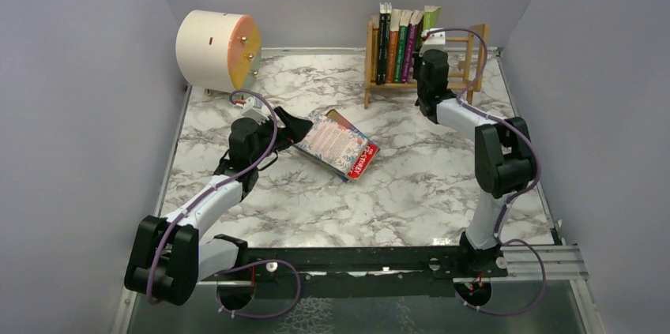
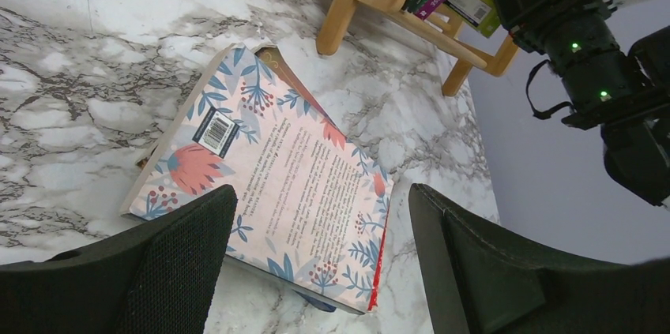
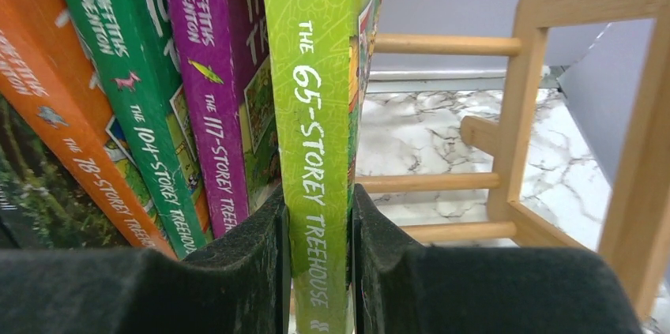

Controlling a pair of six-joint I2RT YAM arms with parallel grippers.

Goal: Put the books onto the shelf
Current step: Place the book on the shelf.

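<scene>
Foot of lime book (image 3: 320, 113) off-frame

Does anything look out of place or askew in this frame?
Yes. A floral-covered book lies flat and skewed on the marble table, back cover up, apparently on top of another book and away from the shelf. The left fingers hang open over it. The right fingers pinch the lime-green book upright in the shelf.

Left arm (image 1: 207, 201) and right arm (image 1: 472, 122) look identical tbh: white links, chunky black joints, purple cable (image 1: 537, 167) looping along each, mesh-textured black fingers (image 2: 178, 267).
</scene>
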